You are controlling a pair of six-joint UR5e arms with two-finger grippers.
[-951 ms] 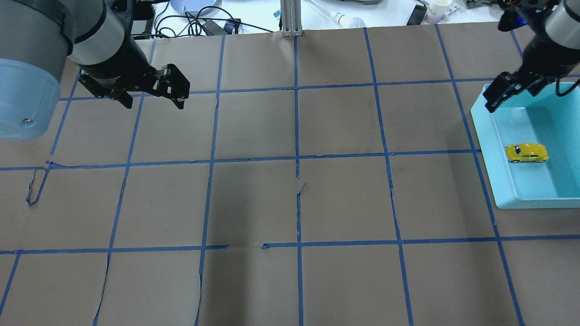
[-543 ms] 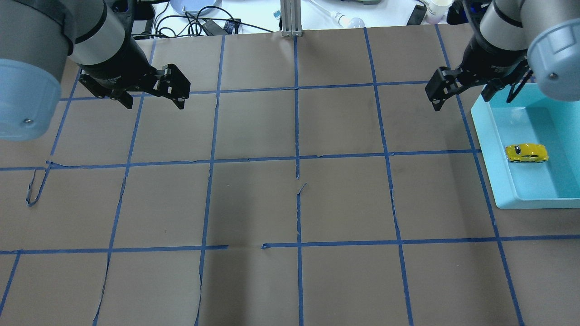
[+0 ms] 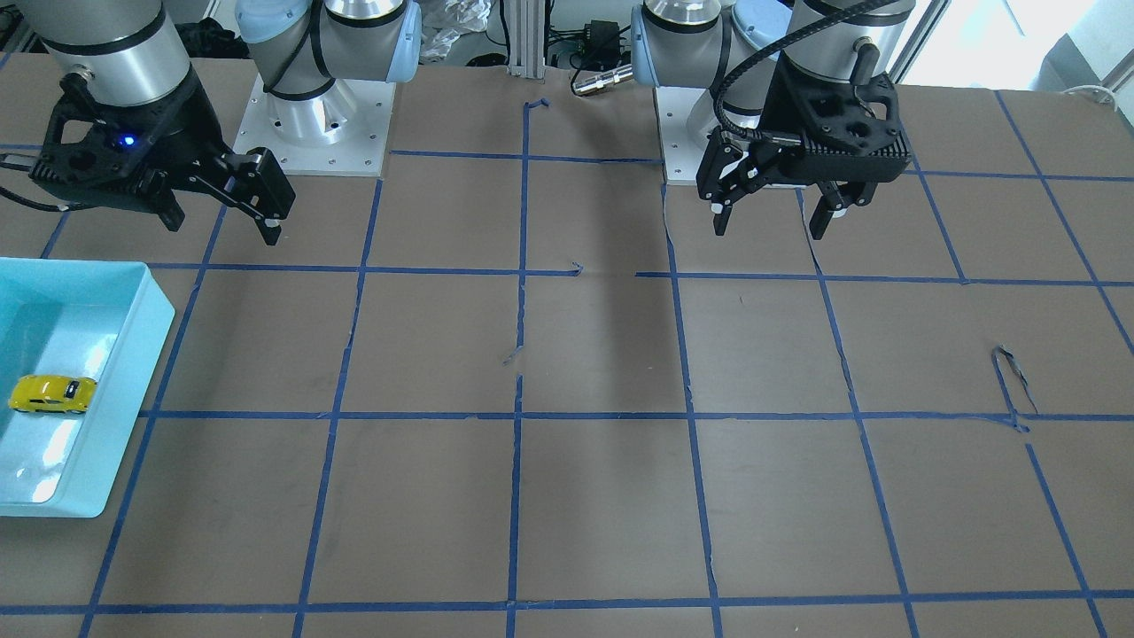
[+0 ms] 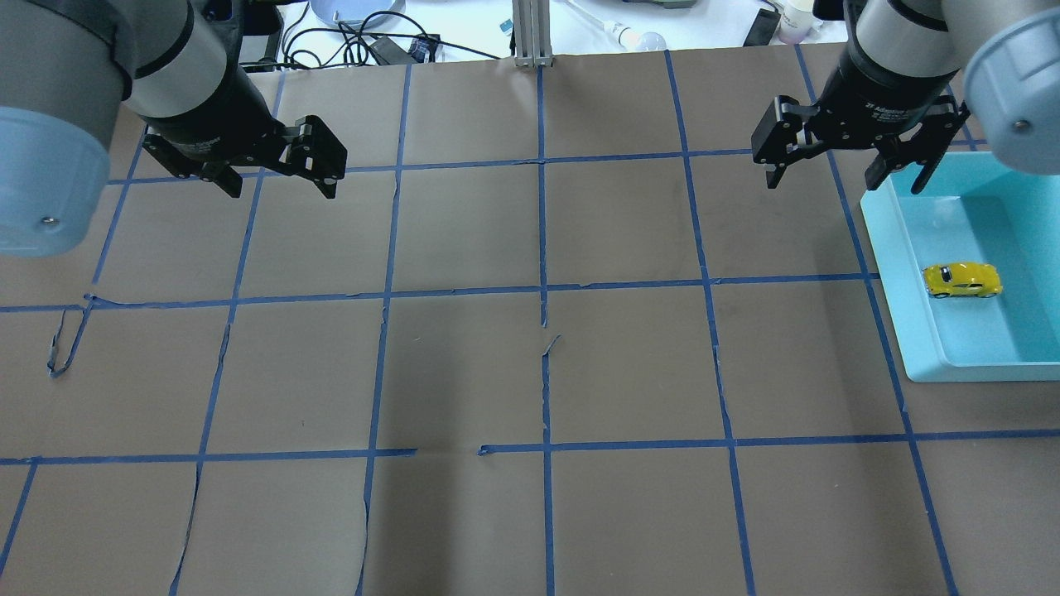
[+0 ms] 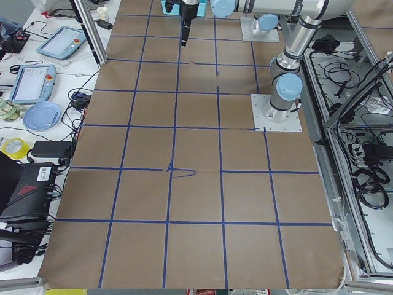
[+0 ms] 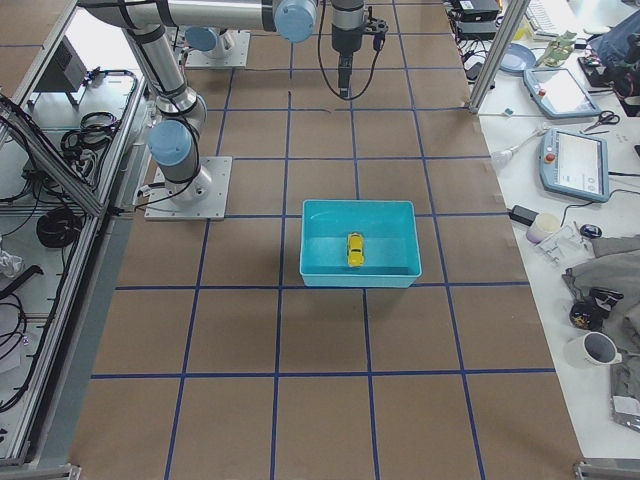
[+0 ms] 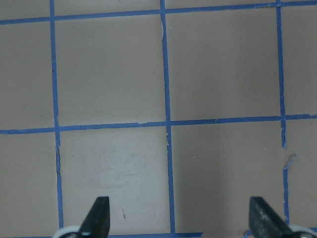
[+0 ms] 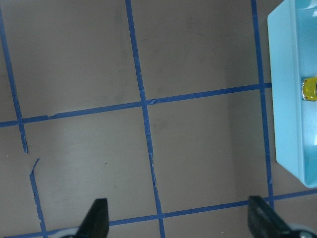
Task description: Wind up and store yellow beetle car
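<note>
- Yellow beetle car (image 4: 962, 280): appears upright on floor of teal bin (image 4: 903, 285), loose, nothing touching it.
- Car lies outside right gripper (image 4: 822, 182) span, past its outer finger, well apart from tips.
- Right jaws wide, empty, above bare table just beside bin corner.
- Left gripper (image 4: 281, 192): jaws wide, empty; car far off, beyond finger facing other arm.
- Judgement: storing looks done; step in hand is clearing away.
- You lift straight before any sideways travel, so outer finger misses bin wall. Leave jaws spread; don't nudge bin.

Inside the teal bin (image 8: 283, 99), the yellow beetle car (image 8: 310, 89) is cut by the right wrist view's edge; the bin's far side likewise.
</note>
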